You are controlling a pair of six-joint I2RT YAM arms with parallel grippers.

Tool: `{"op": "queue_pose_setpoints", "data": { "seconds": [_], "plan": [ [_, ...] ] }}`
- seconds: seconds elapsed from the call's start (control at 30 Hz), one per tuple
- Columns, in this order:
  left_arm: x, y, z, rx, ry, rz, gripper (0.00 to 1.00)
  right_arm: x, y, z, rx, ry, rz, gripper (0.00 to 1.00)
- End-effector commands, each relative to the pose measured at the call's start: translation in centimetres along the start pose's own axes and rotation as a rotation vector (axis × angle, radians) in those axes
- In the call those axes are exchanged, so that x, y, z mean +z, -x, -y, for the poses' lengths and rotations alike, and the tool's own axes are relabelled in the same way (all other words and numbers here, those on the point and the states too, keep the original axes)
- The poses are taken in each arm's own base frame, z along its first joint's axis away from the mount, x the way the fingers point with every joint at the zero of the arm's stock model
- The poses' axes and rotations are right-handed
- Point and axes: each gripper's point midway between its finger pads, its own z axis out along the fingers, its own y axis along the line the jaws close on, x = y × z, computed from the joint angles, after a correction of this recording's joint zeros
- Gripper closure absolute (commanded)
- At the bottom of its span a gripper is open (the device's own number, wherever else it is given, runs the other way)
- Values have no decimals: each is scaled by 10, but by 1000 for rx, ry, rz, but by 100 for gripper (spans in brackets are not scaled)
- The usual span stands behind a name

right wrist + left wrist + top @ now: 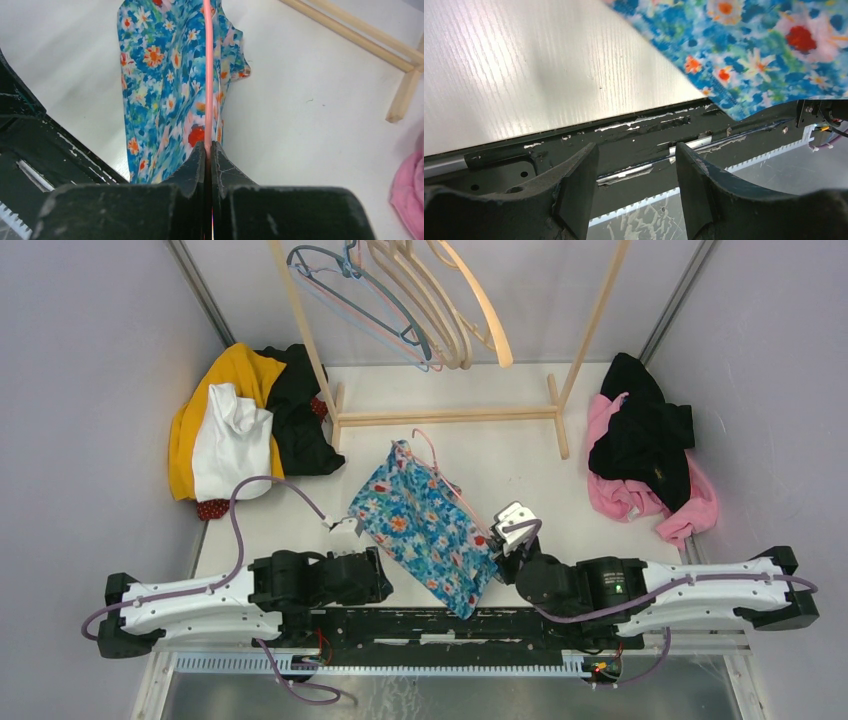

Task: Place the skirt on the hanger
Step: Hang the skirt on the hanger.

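Skirt: we find it floral blue, held up slantwise above the table at the middle of the near edge. Its near corner hangs past that edge in the air over the black rail.
Hanger: pink wire, held up along the right side of the skirt and touching the cloth. Its hook shows just past the skirt's far end. We cannot tell whether any of the wire sits inside the cloth.
Right gripper: jaws pressed tight on the pink wire of the hanger, at the skirt's right side, close to the near edge.
Left gripper: jaws stand partly apart and grip nothing; we see only the rail and the near edge between them. It hangs just beside the skirt's left side.
Rack: wooden, standing along the far edge; its foot bar is near the skirt's far end.
Hangers: several, wood and wire, hung at the top of the rack.
Left pile: yellow, white and black clothes at the left edge, toward the far left corner.
Right pile: black and pink clothes at the right edge.
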Motion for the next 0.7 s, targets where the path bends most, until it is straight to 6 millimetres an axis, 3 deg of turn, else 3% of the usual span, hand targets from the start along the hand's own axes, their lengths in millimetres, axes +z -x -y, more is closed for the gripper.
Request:
{"op": "queue_pose_setpoints", "data": {
  "seconds": [0.0,0.43,0.67],
  "plan": [
    [-9,14,8,20,-25,52,35,-14,28,26,20,-113,81,99],
    [-11,20,11,23,-29,75,35,-48,53,88,55,-288,175,99],
    [-9,36,40,64,-62,131,17,-65,74,115,65,-349,220,99]
  ]
}}
